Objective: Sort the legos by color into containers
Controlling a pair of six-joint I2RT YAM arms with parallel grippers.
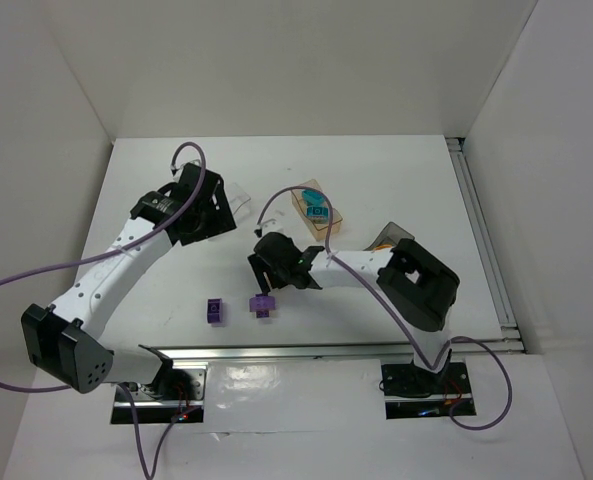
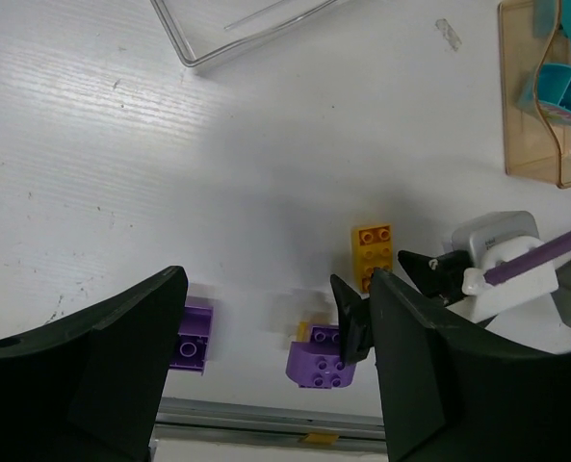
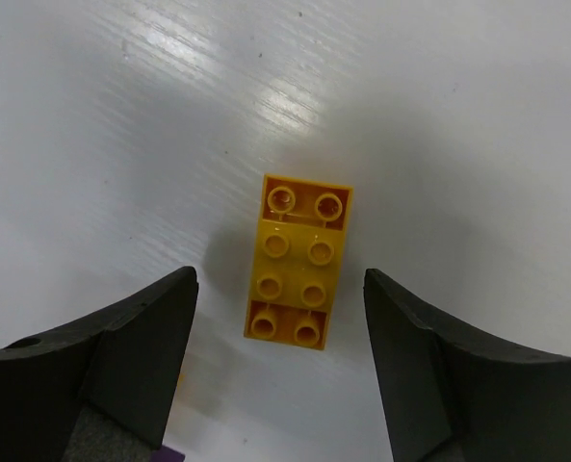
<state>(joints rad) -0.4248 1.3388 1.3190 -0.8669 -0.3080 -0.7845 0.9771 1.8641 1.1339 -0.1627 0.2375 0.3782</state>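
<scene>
At left, hovers near the clear box (image 1: 234,200) with the left hand (image 2: 271,322) spread wide, gripping nothing. Near the table's (image 1: 376,165) front edge, shows a purple brick (image 1: 215,311), then a second purple brick (image 1: 263,304). Straddles the orange-yellow brick (image 3: 298,260) with the right hand (image 3: 278,289) — well open, touching neither side — studs up, long axis running along the gap, slightly skewed. Further right, teal bricks (image 1: 315,208) in the tan box (image 1: 332,222).

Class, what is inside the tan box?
Teal legos lie in the tan box. Their number is unclear: the left wrist view cuts the box off, and the top view shows it too small.
</scene>
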